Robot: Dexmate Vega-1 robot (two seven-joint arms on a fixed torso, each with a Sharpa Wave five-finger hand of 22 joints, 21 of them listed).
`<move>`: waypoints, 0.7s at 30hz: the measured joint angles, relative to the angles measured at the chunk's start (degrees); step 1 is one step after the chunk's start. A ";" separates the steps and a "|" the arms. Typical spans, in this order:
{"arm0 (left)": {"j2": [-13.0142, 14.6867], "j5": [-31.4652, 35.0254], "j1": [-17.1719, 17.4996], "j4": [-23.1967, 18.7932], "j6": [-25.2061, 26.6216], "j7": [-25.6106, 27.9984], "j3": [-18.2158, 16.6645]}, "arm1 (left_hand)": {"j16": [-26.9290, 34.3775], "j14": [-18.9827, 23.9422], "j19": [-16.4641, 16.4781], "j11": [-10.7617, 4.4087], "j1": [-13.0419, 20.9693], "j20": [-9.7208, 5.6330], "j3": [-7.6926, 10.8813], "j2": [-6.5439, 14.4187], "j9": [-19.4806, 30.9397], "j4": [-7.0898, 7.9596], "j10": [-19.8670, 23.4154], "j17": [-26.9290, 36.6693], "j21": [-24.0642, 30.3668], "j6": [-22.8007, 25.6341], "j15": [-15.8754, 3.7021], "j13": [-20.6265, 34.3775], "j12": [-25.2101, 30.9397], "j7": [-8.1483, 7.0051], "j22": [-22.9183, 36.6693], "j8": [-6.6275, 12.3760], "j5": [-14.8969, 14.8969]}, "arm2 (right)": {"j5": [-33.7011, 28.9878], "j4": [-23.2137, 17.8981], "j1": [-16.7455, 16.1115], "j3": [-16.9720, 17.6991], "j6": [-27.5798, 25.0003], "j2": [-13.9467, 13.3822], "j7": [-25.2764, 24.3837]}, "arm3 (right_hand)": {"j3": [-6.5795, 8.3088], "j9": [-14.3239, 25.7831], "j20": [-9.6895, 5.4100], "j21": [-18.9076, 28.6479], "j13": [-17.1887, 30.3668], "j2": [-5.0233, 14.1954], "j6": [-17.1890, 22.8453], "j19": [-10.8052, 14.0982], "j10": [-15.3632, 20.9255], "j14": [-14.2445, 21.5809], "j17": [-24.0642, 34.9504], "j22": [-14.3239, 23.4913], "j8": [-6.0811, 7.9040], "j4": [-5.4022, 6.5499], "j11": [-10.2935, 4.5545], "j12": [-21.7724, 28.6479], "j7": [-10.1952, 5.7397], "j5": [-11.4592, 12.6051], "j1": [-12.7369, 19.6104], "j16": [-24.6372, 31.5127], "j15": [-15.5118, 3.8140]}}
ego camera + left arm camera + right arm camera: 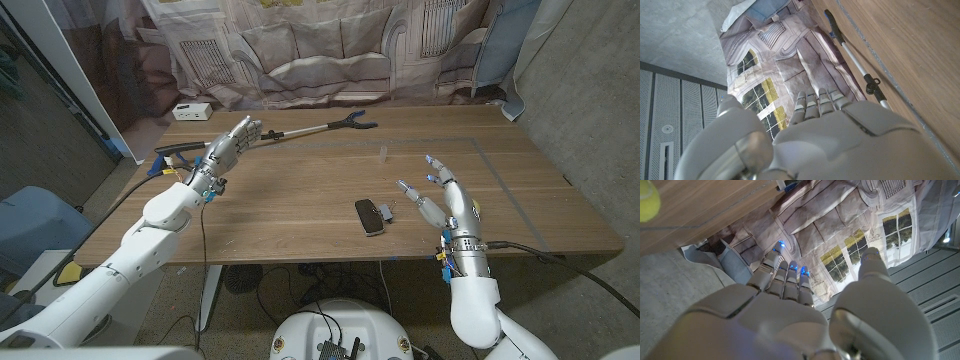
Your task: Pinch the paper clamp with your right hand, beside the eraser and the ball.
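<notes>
Seeing my right hand raised over near table edge, fingers spread, holding nothing. Black eraser lies just left of it, small paper clamp touching eraser's right side. Ball, yellow-green, at right wrist view's corner. My left hand farther off, fingers together, straight, empty, over reacher-grabber tool. Wooden table; printed curtain behind.

Arms: white rounded shells, segmented | left hand: silver-grey metallic fingers, smooth grey back plate | right hand: same grey build, blue lights glowing at fingertips | wrists: blue and yellow fittings, thin exposed wires | cables: black, trailing from each forearm.
</notes>
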 measured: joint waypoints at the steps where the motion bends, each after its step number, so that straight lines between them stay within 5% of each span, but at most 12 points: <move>1: 0.00 0.03 0.00 0.00 -0.03 0.00 0.00 | 0.00 0.00 0.00 0.00 0.00 0.00 0.00 0.00 0.00 0.00 0.00 0.00 0.00 0.00 0.00 0.00 0.00 0.00 0.00 0.00 0.00 | 0.00 -0.15 0.05 -0.20 0.00 -0.07 0.00 | 0.00 0.00 -0.01 0.00 0.09 0.00 0.21 0.20 0.09 0.00 0.00 0.00 0.00 0.00 0.09 0.00 -0.21 0.00 0.00 0.00 0.00; 12: -0.30 0.18 0.42 -0.36 -0.33 0.33 0.08 | -0.06 0.00 0.00 0.01 0.00 0.00 0.23 0.00 0.30 -0.23 -0.01 0.00 0.00 0.31 0.00 0.00 0.00 0.32 0.00 -0.22 -0.23 | -7.15 -2.17 1.03 -3.58 -10.43 -1.12 -0.84 | -1.30 0.00 0.35 0.00 0.09 -1.63 2.94 0.54 3.58 1.16 0.16 0.00 0.88 1.28 -0.36 1.01 0.39 0.00 -1.02 0.18 0.04; 21: -0.60 0.19 0.47 -0.18 -0.36 0.44 0.46 | -0.22 0.00 -0.20 0.01 0.00 0.20 0.23 0.00 0.30 -0.23 -0.01 0.00 0.00 0.31 0.00 0.00 0.00 0.32 0.00 -0.22 -0.23 | -10.85 -4.22 2.64 -7.84 -18.93 -1.94 0.70 | -2.19 0.23 0.59 0.00 0.09 -2.73 8.18 3.88 8.37 5.47 0.42 0.31 2.08 2.42 0.00 1.99 1.43 0.45 -2.11 1.28 -0.38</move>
